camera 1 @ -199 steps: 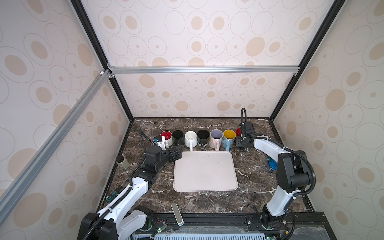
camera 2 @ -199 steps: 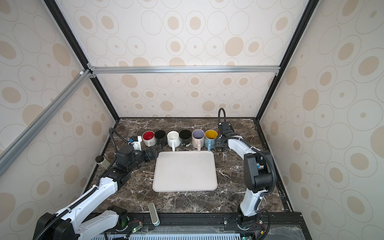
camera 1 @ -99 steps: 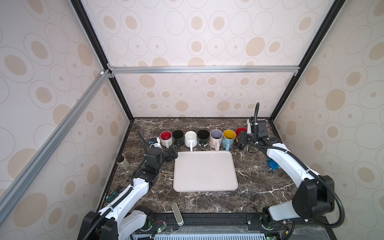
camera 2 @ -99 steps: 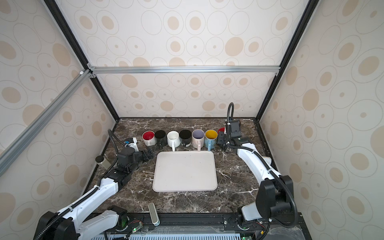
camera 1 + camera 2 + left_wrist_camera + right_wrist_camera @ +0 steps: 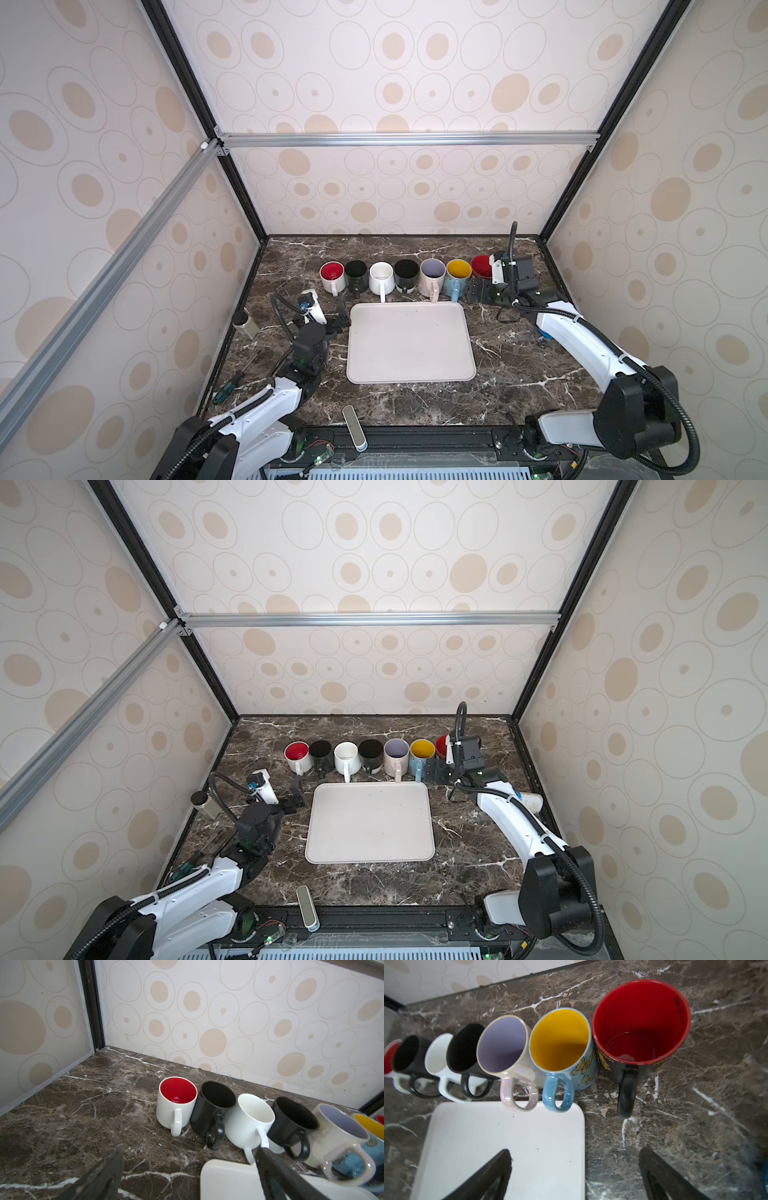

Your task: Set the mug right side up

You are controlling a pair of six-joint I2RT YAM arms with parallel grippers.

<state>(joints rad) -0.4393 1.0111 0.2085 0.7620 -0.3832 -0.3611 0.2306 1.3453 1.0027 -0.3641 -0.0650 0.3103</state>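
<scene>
Seven mugs (image 5: 381,276) stand rim-up in a row behind the tray (image 5: 409,345) — the black, red-lined mug (image 5: 641,1022) at the right end. The right gripper (image 5: 478,291) hangs just in front of it, jaws spread and empty; the left gripper (image 5: 338,314), jaws also wide, sits by the tray's far left corner.

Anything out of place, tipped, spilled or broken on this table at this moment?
Nothing stands out. The seven mugs stand upright in one row behind the tray, openings up, handles forward; the red-lined black mug at the right end too. No spill or crack shows. A screwdriver lies at the table's left edge.
</scene>
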